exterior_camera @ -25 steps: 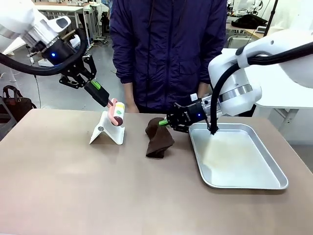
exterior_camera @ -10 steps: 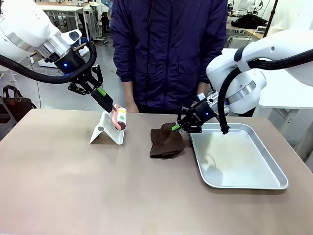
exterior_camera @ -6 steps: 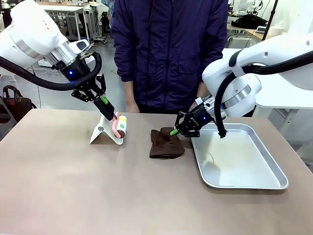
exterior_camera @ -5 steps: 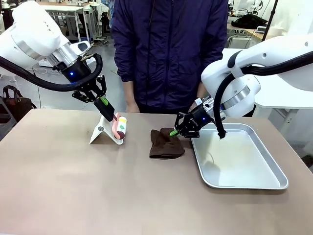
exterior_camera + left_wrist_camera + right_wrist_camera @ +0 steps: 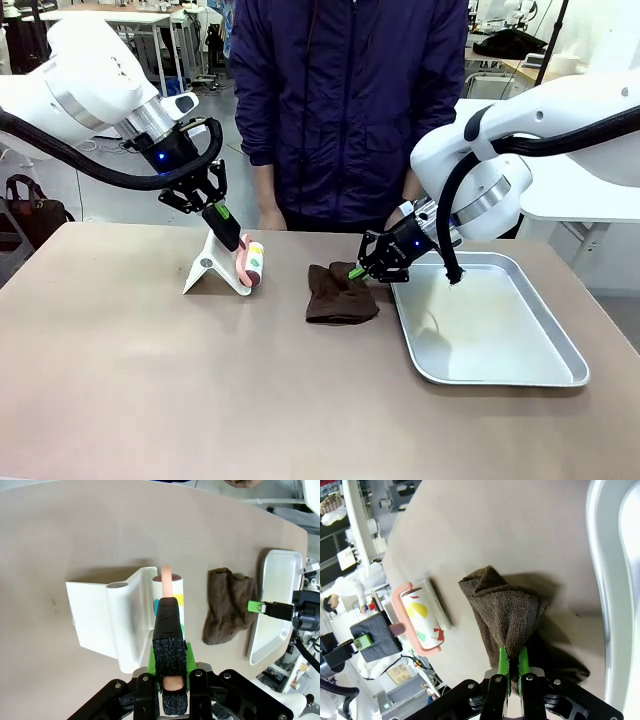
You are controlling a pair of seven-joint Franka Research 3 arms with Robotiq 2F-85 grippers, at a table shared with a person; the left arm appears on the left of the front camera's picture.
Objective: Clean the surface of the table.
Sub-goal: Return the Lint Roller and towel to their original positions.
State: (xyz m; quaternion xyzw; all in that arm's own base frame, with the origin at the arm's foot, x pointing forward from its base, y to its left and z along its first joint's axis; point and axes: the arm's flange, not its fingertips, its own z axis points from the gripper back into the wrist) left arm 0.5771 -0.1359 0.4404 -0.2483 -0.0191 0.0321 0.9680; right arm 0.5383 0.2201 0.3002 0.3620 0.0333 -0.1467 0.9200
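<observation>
Brown cloth (image 5: 340, 291) now lower, flatter in clamped right claw (image 5: 358, 271); left claw (image 5: 233, 243) clamping roller (image 5: 249, 264), lower.

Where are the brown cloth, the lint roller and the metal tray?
brown cloth (image 5: 338, 297), front view, middle of the folded fabric
lint roller (image 5: 168, 596), left wrist view, the roll's upper end
metal tray (image 5: 560, 338), front view, right-hand rim
</observation>
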